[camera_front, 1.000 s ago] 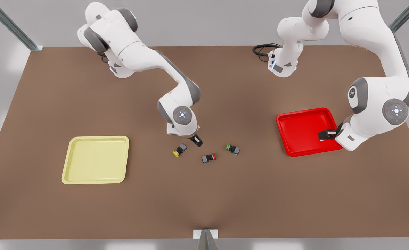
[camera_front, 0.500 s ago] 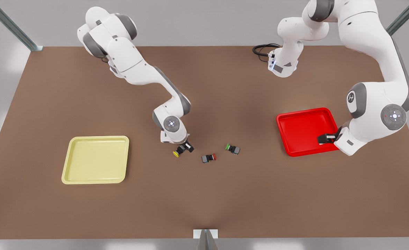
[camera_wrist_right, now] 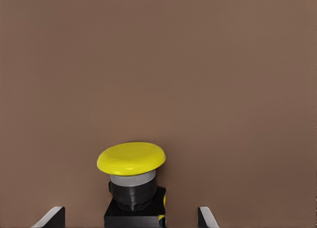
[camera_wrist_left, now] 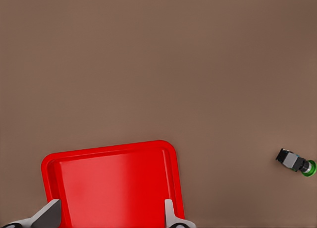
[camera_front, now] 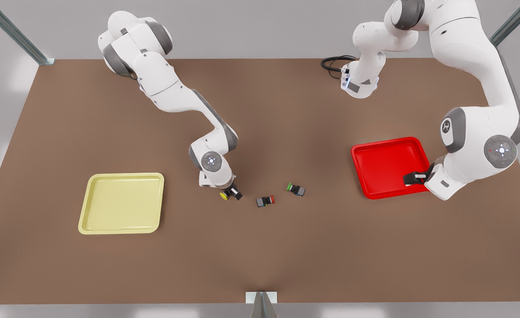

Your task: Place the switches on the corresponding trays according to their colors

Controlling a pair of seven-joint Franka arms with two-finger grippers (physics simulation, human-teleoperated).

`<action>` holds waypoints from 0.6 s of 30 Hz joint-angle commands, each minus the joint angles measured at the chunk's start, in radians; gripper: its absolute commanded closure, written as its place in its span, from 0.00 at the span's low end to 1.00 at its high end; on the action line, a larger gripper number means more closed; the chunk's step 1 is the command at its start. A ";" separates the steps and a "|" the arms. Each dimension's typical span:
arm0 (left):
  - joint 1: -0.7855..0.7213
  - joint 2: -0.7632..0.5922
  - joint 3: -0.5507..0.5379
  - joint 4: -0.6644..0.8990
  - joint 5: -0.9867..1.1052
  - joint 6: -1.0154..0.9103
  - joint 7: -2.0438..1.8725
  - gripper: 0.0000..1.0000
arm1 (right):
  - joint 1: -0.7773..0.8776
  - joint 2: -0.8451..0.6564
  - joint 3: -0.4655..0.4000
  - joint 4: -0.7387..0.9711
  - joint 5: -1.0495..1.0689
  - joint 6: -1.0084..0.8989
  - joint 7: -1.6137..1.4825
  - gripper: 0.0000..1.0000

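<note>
Right gripper (camera_front: 232,193) is straddling the yellow switch (camera_wrist_right: 131,176) on the brown table (camera_front: 260,247) with fingers spread wide, not clamping, while the left gripper (camera_front: 412,178) is waiting open over the red tray (camera_wrist_left: 119,181).

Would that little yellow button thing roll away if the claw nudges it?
Probably a little: the yellow switch lies on its side on the table, and its round cap could roll, though the boxy body should check it. It looks rigid. The right gripper straddles it, open.
</note>
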State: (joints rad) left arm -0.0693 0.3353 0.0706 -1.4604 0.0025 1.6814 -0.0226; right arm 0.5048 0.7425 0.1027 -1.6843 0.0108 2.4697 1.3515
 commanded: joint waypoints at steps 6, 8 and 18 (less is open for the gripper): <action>-0.006 -0.010 -0.002 0.084 -0.041 -0.046 -0.002 0.00 | 0.001 0.000 0.000 -0.005 -0.002 0.000 -0.002 0.46; -0.006 -0.013 0.000 0.086 -0.038 -0.052 -0.003 0.00 | 0.001 0.000 0.000 -0.005 -0.002 0.000 -0.003 0.46; 0.014 -0.012 0.001 0.123 -0.041 -0.115 0.004 0.00 | 0.008 0.001 0.003 -0.006 0.000 -0.002 -0.025 0.47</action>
State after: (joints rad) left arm -0.0595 0.3251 0.0713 -1.3377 -0.0372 1.5656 -0.0185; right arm 0.5131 0.7449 0.1058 -1.6905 0.0107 2.4682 1.3270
